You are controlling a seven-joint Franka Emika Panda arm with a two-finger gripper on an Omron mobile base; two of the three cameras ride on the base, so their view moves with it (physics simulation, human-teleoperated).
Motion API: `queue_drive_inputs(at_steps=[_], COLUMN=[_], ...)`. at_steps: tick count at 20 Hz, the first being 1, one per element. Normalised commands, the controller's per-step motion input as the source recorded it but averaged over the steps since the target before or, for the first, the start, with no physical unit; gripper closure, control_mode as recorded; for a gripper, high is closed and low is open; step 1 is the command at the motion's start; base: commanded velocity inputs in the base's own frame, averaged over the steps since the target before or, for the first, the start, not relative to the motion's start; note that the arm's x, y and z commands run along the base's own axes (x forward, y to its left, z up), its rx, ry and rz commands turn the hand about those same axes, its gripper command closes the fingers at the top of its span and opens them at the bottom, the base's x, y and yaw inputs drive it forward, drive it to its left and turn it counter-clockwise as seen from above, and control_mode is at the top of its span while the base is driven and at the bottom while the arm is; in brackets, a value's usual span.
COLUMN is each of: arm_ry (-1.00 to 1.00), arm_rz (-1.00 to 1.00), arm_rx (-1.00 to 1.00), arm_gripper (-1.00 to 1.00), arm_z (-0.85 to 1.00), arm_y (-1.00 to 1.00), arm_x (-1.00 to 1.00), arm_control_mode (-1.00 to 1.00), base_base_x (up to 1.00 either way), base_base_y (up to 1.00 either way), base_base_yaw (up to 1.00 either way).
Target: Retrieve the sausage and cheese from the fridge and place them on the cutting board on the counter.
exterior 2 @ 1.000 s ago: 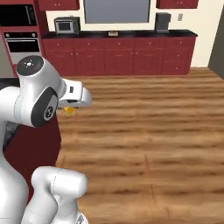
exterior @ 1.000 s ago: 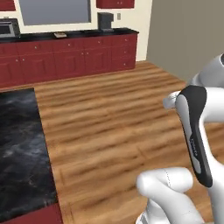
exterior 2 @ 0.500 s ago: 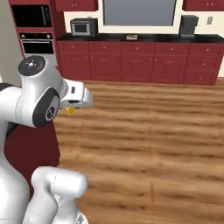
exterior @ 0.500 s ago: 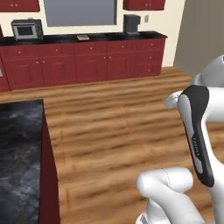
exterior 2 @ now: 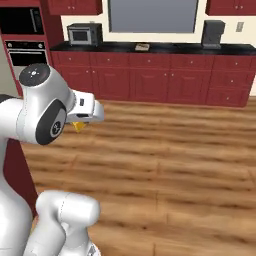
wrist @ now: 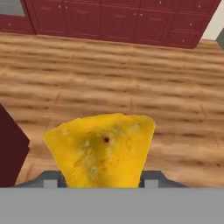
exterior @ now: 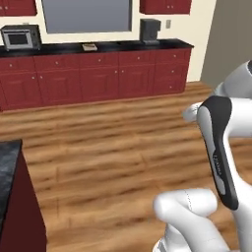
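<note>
And here's the cheese (wrist: 103, 151), big in the lower middle of the hand view, a yellow-orange wedge with its broad edge up and its narrow end down between the fingers (wrist: 148, 179), which stand wide apart on either side of it. Only the grey stubs of those fingers peek out either side of the wedge at the bottom. Behind it: striped wooden floor (wrist: 131, 78), and a run of dark red cabinets (wrist: 109, 19) across the top of the frame.

Over to the right base view: the gripper (exterior 2: 80, 125) sits at middle left, just past the arm's big round joint, and a small corner of the cheese (exterior 2: 78, 126) pokes out yellow beneath the white hand, held up over the floor.

Far across the room, along the top of that view, the desk (exterior 2: 165, 48) runs black over the red cabinets. On it sit a microwave (exterior 2: 84, 34) at the left, a dark coffee machine (exterior 2: 214, 34) at the right, and a small tan cutting board (exterior 2: 142, 47) between them. In the left base view that cutting board (exterior: 90, 47) lies top centre-left on the same desk (exterior: 118, 47).
</note>
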Motion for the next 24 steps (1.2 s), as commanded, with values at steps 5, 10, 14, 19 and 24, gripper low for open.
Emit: queue_drive_inputs(at_steps=[5, 10, 14, 19, 24], arm_ry=[0.00, 0.00, 0.00, 0.00, 0.00], arm_rz=[0.00, 0.00, 0.00, 0.00, 0.00], arm_rx=[0.00, 0.00, 0.00, 0.00, 0.00], arm_gripper=[1.00, 1.00, 1.00, 1.00, 1.00], arm_z=[0.00, 0.00, 0.00, 0.00, 0.00], arm_y=[0.00, 0.00, 0.00, 0.00, 0.00], arm_x=[0.00, 0.00, 0.00, 0.00, 0.00], arm_control_mode=[1.00, 1.00, 1.00, 1.00, 1.00], base_base_x=[1.00, 1.00, 1.00, 1.00, 1.00], base_base_y=[0.10, 0.00, -0.13, -0.11, 0.00], base_base_yaw=[0.12, 0.11, 0.09, 0.09, 0.08])
